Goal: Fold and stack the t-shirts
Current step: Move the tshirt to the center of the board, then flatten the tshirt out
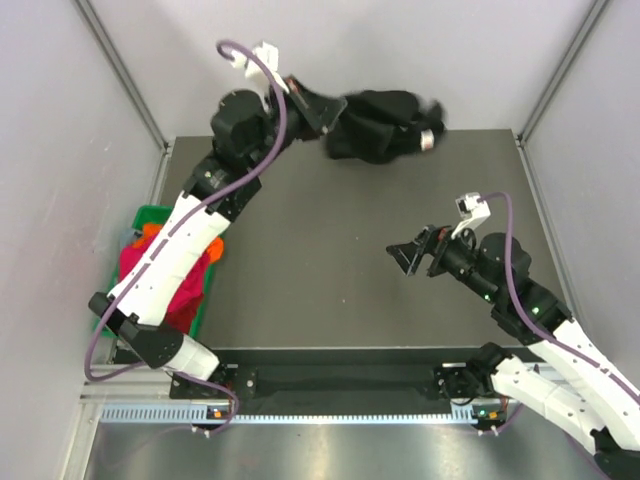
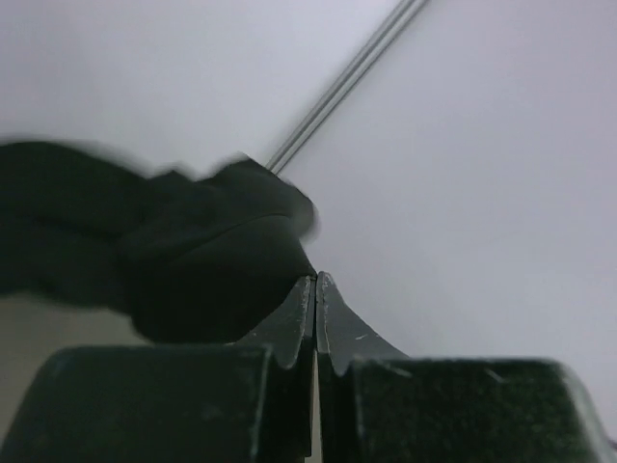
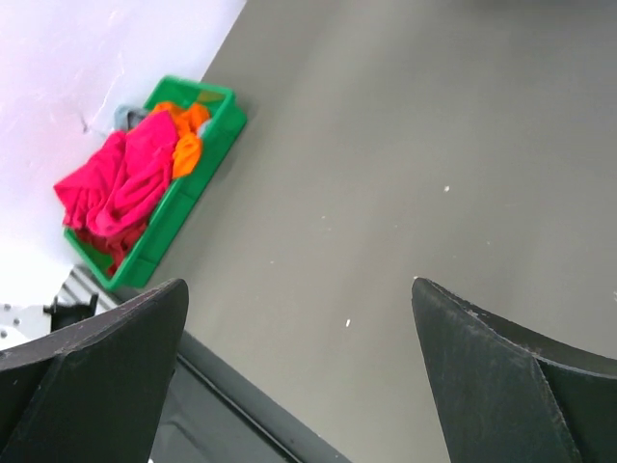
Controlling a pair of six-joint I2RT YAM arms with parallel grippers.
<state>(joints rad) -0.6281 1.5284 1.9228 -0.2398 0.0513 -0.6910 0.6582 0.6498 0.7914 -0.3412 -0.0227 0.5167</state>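
Dark grey table [image 1: 350, 250], white walls round it. We're on the 1st shirt: left gripper [image 1: 318, 112] is clenched on a pinch of the black t-shirt [image 1: 385, 128], which is bunched at the far edge. Right gripper [image 1: 412, 255] hangs mid-table, jaws wide, holding nothing. Other t-shirts [image 1: 165, 275] lie in the green bin [image 1: 150, 213]. Next, we reckon: bring it to centre & spread it flat w/ both arms.

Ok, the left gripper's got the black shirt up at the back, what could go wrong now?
The left gripper seems to pinch the black shirt only at its fingertips, so it may slip out.
The shirt is bunched by the table's far edge; dropped there, it could land crumpled or partly off.
The right gripper is open and well away, so it can't yet help spread it.
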